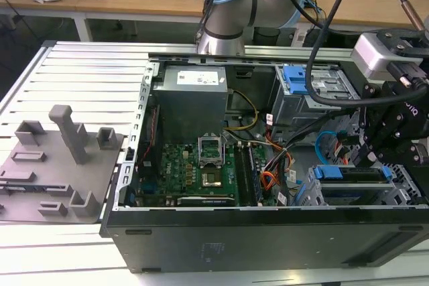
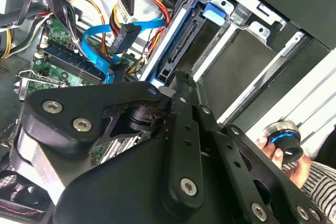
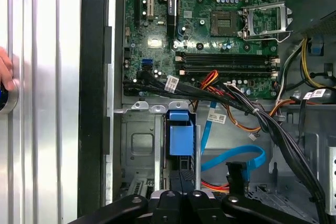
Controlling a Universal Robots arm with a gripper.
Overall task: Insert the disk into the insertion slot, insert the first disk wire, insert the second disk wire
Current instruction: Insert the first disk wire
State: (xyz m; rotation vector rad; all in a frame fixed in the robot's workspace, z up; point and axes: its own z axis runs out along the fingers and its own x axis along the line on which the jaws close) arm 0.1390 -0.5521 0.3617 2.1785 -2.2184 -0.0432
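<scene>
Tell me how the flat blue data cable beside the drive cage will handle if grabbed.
Probably floppy: the blue cable lies in a loose curving loop. Likely light, being a thin flat ribbon. Its black connector looks unplugged, so it may swing when lifted.

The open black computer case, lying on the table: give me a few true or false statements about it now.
The black computer case lies open, green motherboard exposed. True.
The silver disk in its blue carrier rests on the grey plastic fixture. False: it sits in the grey perforated drive cage.
The black gripper hovers over the motherboard. False: it is by the disk.
The blue flat cable's black connector hangs unplugged. True.
</scene>
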